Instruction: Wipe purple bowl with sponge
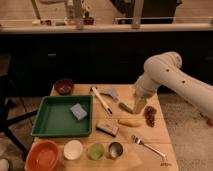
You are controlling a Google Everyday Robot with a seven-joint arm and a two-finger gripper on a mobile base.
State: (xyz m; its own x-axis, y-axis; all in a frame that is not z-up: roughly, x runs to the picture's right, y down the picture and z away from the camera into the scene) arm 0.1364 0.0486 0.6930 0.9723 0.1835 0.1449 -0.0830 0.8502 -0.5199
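Observation:
The purple bowl (64, 86) sits at the table's far left corner, dark and round. The sponge (78, 111), a pale grey-blue block, lies inside the green tray (50, 127), toward its right wall. My gripper (138, 106) hangs down from the white arm (162, 70) over the right half of the table. It is well to the right of both sponge and bowl. Its jaws stand open and hold nothing.
Along the front edge stand an orange bowl (44, 155), a white bowl (73, 149), a green cup (95, 150) and a metal cup (116, 149). A brown-and-tan block (108, 127), banana (130, 122), fork (147, 146), white utensil (102, 100) and green vegetable (125, 107) lie mid-table.

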